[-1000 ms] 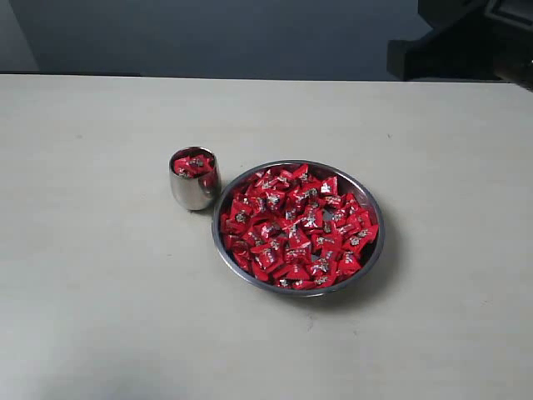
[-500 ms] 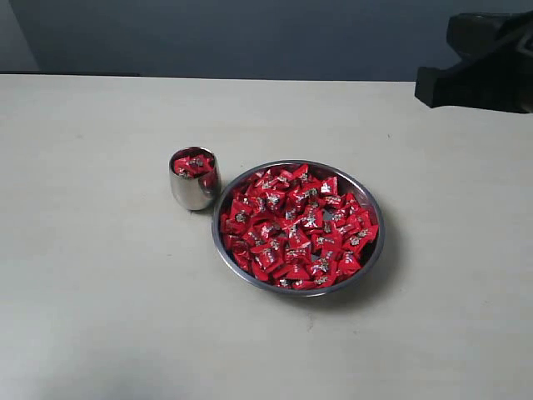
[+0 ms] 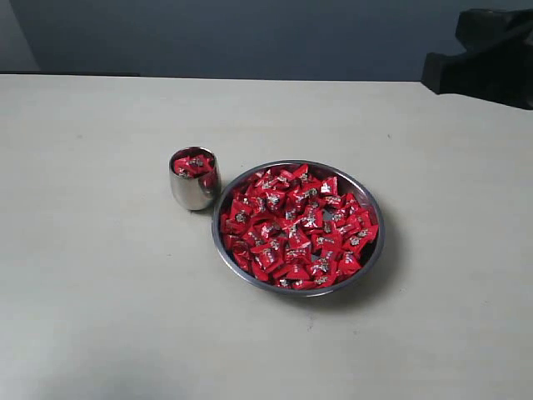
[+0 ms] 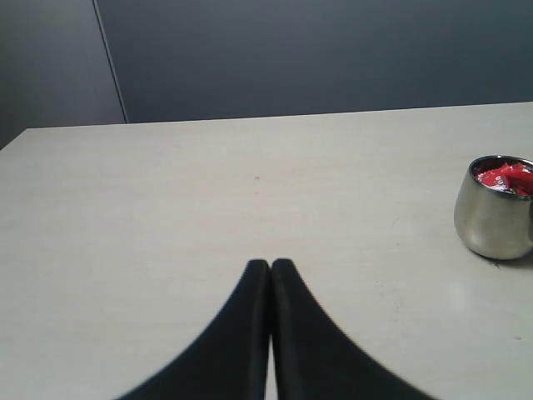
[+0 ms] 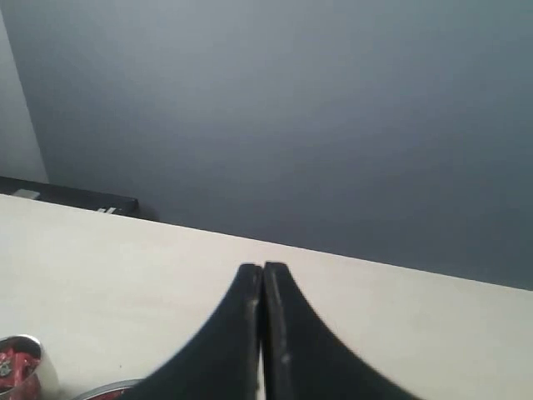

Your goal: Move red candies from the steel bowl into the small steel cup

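Prog: small steel cup (image 3: 194, 187) approx full; steel bowl (image 3: 381, 237) w/ many red candies (image 3: 296, 227) remaining. left claw (image 4: 271, 265) well apart from cup, right claw (image 5: 263, 271) well apart from bowl; both pressed together, empty.

The steel bowl (image 3: 360, 185) is sitting upright on the pale surface (image 3: 100, 292), a little right of centre in the exterior view. It is wide, shallow and shiny, with a thin rim. It's carrying a dense heap of red candies (image 3: 296, 229) in glossy wrappers, each showing a small silvery mark. They are spreading across nearly its whole floor and lying every which way. The small steel cup (image 3: 192, 192) is standing upright just beside the bowl's upper-left edge, so close I can't tell whether they're touching. It's rounded and handleless, and it's holding several more red candies, reaching up to about its rim.
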